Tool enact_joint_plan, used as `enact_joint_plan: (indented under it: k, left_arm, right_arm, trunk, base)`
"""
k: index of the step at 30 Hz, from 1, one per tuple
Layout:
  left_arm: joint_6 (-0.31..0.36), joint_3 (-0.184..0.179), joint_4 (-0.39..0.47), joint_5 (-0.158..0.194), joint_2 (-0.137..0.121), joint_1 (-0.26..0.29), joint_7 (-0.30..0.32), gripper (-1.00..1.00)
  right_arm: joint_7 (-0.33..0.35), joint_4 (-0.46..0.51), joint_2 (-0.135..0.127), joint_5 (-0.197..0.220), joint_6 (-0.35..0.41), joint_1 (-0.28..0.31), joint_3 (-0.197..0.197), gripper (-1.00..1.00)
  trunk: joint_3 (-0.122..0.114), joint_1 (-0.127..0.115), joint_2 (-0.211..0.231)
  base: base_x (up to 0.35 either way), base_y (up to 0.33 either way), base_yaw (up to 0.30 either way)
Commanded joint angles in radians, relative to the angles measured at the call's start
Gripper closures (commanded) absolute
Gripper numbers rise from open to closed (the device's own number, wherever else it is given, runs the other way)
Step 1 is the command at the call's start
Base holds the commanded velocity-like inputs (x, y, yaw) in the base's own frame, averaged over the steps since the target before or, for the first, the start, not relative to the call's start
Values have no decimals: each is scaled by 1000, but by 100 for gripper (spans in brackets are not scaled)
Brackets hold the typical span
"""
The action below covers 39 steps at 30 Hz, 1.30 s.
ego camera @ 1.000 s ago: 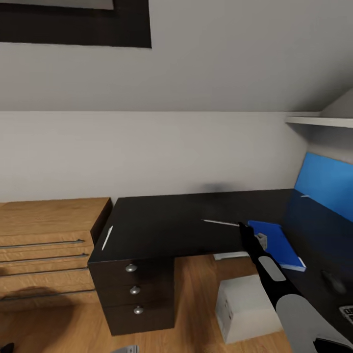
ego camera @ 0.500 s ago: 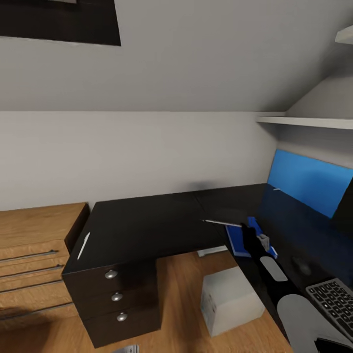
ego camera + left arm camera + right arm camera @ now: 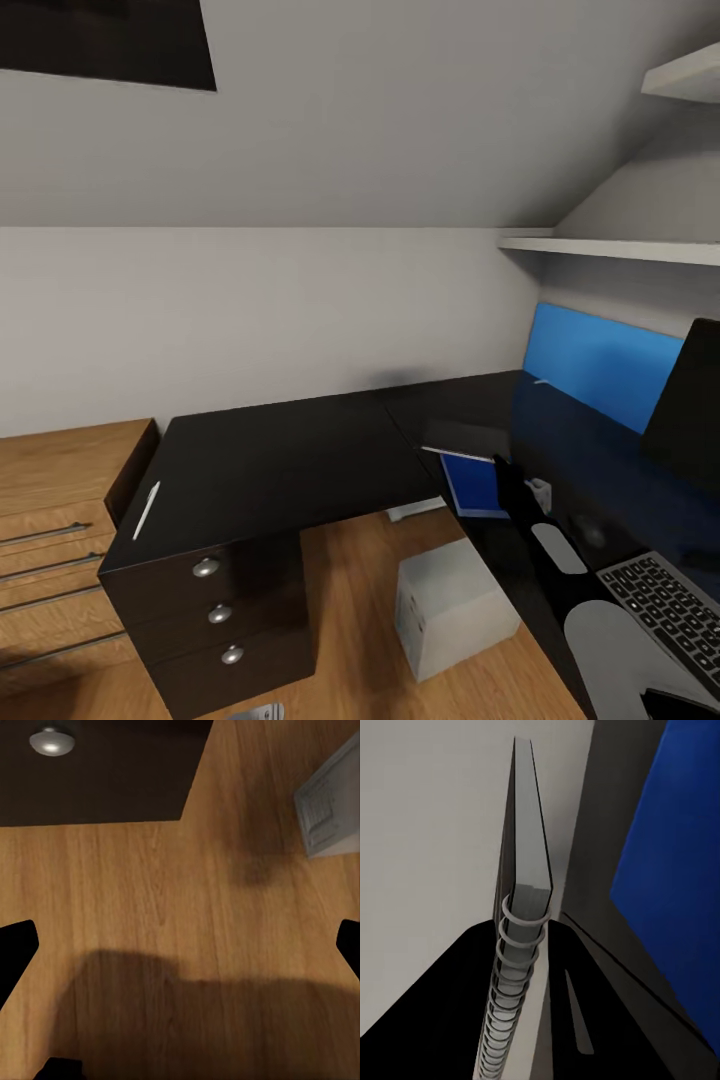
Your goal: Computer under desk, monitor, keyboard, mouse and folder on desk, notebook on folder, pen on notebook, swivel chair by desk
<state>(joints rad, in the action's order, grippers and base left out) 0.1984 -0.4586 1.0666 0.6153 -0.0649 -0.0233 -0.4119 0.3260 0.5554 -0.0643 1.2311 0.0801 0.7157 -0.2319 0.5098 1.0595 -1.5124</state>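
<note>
Over at nine o'clock in the head view stands a light wooden drawer unit (image 3: 50, 520), and beside it a black cabinet desk (image 3: 270, 470) with round silver knobs; the pen (image 3: 146, 510) lies near its seven o'clock edge. On the wood floor (image 3: 172, 907) below, the left claw (image 3: 180, 945) hangs with fingers spread apart. Toward five o'clock the pale computer (image 3: 455, 600) sits on the floor under the glossy desk (image 3: 560, 450). Above the blue folder (image 3: 475, 485), the right claw (image 3: 500, 465) is clamped on the spiral-bound notebook (image 3: 521, 892), held upright. At four o'clock lies the keyboard (image 3: 670, 605), with the monitor (image 3: 690, 395) behind at three.
</note>
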Motion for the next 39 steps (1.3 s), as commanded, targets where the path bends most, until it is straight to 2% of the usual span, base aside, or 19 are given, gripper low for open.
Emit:
enact_joint_plan:
  k: [1, 24, 31, 34, 39]
  left_arm:
    - [3, -3, 3, 7, -1, 0, -8, -100]
    - [3, -3, 2, 7, -1, 0, -8, -100]
    - [3, -3, 2, 7, -1, 0, -8, -100]
    - [3, -3, 2, 7, -1, 0, -8, -100]
    - [3, -3, 3, 6, -1, 0, -8, -100]
  right_arm:
    - [6, -1, 2, 12, 9, 1, -3, 100]
    - [17, 0, -4, 7, -6, 1, -5, 100]
    - [-1, -2, -3, 6, -82, 1, -5, 100]
    - [-24, -3, -2, 6, -147, 1, -3, 100]
    - [-32, -3, -1, 4, -162, 1, -2, 100]
  trunk:
    - [1, 0, -1]
    - [1, 0, -1]
    - [1, 0, -1]
    - [1, 0, -1]
    - [1, 0, -1]
  base:
    - [0, 0, -10]
    - [0, 0, -1]
    - [0, 0, 0]
    - [0, 0, 0]
    - [0, 0, 0]
